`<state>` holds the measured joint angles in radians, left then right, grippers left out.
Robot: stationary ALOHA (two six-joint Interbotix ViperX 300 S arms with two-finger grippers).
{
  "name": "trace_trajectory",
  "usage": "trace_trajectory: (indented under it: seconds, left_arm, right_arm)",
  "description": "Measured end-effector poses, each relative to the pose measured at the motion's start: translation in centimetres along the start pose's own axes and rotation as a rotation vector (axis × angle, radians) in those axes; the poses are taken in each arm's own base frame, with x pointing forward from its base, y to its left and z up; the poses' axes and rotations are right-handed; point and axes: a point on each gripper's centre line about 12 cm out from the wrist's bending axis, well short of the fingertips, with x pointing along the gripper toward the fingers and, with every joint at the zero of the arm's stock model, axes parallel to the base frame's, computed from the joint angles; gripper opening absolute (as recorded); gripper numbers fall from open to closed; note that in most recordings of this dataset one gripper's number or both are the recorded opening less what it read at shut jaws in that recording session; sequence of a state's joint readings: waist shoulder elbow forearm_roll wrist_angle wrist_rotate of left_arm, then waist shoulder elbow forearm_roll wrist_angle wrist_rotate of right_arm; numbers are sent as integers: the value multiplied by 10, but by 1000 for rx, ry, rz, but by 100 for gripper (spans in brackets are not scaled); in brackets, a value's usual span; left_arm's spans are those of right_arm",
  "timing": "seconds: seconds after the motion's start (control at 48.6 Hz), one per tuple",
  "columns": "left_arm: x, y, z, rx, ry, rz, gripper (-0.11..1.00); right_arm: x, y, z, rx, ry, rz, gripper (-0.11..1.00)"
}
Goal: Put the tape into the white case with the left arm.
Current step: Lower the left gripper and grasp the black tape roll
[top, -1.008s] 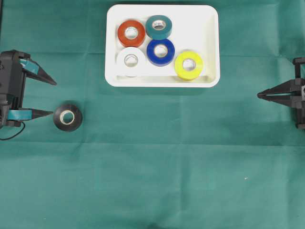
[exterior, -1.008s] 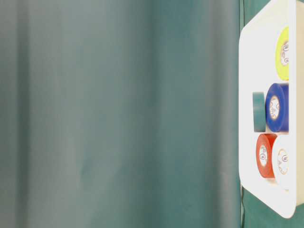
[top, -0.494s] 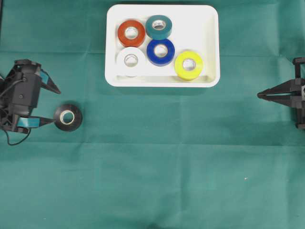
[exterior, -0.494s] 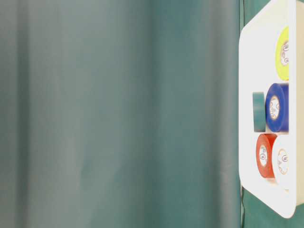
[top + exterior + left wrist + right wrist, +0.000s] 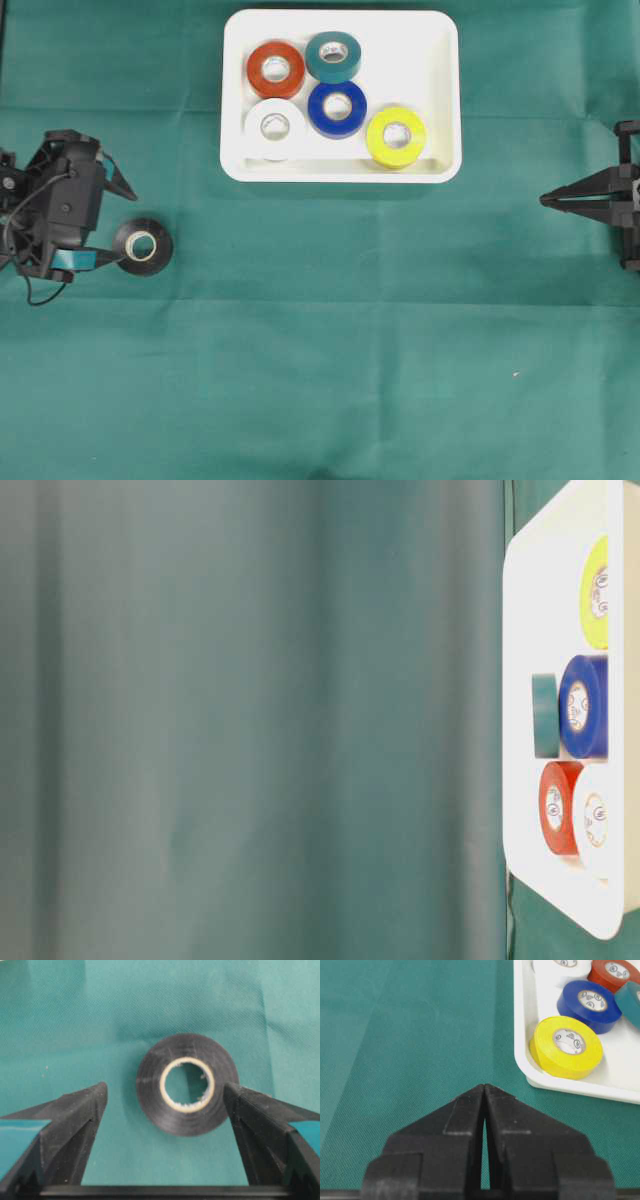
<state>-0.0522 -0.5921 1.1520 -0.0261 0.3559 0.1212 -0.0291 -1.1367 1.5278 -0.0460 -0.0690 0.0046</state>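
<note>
A tape (image 5: 142, 246) lies on the tabletop (image 5: 330, 340), left of and nearer than the case (image 5: 440, 60), which holds five rolls; the left gripper (image 5: 118, 222) is still short of it.

Green cloth (image 5: 330, 350) — black tape (image 5: 141, 246); white case (image 5: 442, 60)

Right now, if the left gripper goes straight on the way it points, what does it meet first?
The black tape roll. It lies on the cloth just ahead of the open left gripper, nearer one finger; whether the gripper is at roll height is unclear.
</note>
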Motion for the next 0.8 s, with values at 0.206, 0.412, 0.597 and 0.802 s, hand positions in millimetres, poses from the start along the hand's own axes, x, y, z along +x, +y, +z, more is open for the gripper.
trace_trajectory:
  seconds: [0.206,0.412,0.597,0.802]
  left_arm:
    - [16,0,-3,-1,41,-3,95]
    - [29,0,-3,3,69,-4,95]
    - [40,0,-7,12,95,-7,94]
    - [49,4,-11,-2,114,2,94]
  right_arm:
    - [0,0,0,-2,0,0,-9]
    - [0,0,0,-2,2,0,-9]
    - [0,0,0,0,0,0,-9]
    - [0,0,0,0,0,0,-9]
